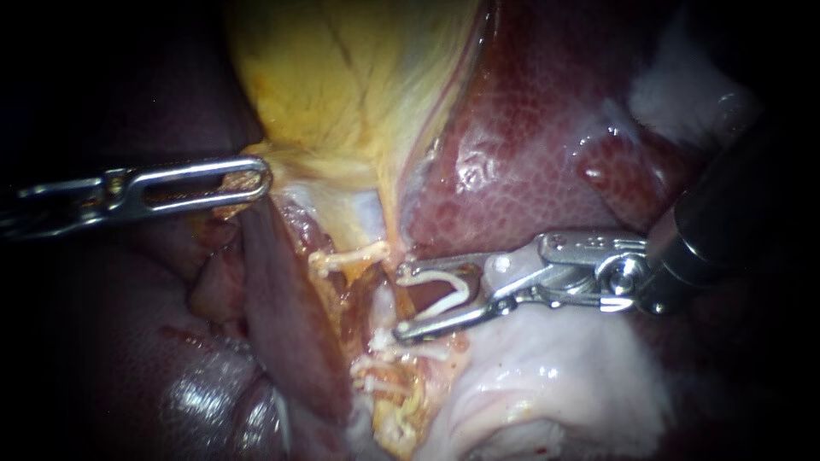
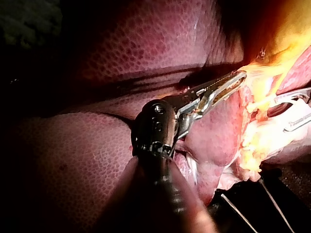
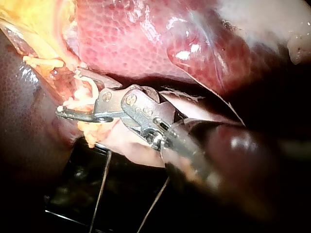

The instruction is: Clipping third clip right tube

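Observation:
My right instrument (image 1: 406, 300) comes in from the right, its jaws standing apart with a white open clip (image 1: 451, 290) seated between them. The jaw tips are at a thin pale tube (image 1: 424, 299) below the gallbladder (image 1: 342, 77). A closed white clip (image 1: 350, 256) sits just to the left, and two more clips (image 1: 401, 348) lie lower on the pale stalk. My left instrument (image 1: 260, 179) is shut on the gallbladder's lower edge, holding it to the left. The left wrist view shows these jaws (image 2: 233, 80) closed on yellow tissue. The right wrist view shows the spread jaws (image 3: 70, 92).
The mottled red liver (image 1: 530, 145) fills the upper right. Pale white tissue (image 1: 547, 376) lies under the right instrument. A dark fold of liver (image 1: 282, 316) runs down left of the clips. Thin threads (image 3: 99, 194) hang below the tissue in the right wrist view.

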Available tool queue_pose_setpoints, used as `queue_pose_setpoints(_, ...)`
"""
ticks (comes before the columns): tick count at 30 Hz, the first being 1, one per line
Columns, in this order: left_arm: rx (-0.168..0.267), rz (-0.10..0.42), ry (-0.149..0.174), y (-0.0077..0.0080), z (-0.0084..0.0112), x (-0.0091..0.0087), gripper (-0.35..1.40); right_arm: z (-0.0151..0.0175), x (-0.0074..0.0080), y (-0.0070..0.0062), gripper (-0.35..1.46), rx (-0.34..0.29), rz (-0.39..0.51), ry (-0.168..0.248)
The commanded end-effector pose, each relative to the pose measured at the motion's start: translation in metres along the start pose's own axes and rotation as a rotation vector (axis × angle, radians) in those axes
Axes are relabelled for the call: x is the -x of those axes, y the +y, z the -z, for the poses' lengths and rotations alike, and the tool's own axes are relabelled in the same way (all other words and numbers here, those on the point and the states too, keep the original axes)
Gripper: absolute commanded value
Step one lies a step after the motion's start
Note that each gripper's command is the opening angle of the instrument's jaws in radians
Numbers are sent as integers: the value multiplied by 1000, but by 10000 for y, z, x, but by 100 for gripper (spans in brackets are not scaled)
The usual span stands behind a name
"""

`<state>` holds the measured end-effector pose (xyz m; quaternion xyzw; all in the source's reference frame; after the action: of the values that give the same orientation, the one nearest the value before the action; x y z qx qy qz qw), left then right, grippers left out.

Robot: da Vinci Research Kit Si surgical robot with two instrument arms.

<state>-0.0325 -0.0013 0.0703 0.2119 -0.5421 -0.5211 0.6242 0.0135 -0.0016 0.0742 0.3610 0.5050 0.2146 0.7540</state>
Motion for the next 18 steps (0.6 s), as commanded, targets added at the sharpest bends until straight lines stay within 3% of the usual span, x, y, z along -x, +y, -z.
queue_pose_setpoints(1,-1,0,0,0,0,0,-35,0,0,0,59,0,0,0)
queue_pose_setpoints(11,0,0,0,-1,1,0,-35,6,-2,-3,59,-7,-1,-1)
queue_pose_setpoints(18,0,0,-3,-3,2,0,-35,28,-1,-1,59,7,-4,4)
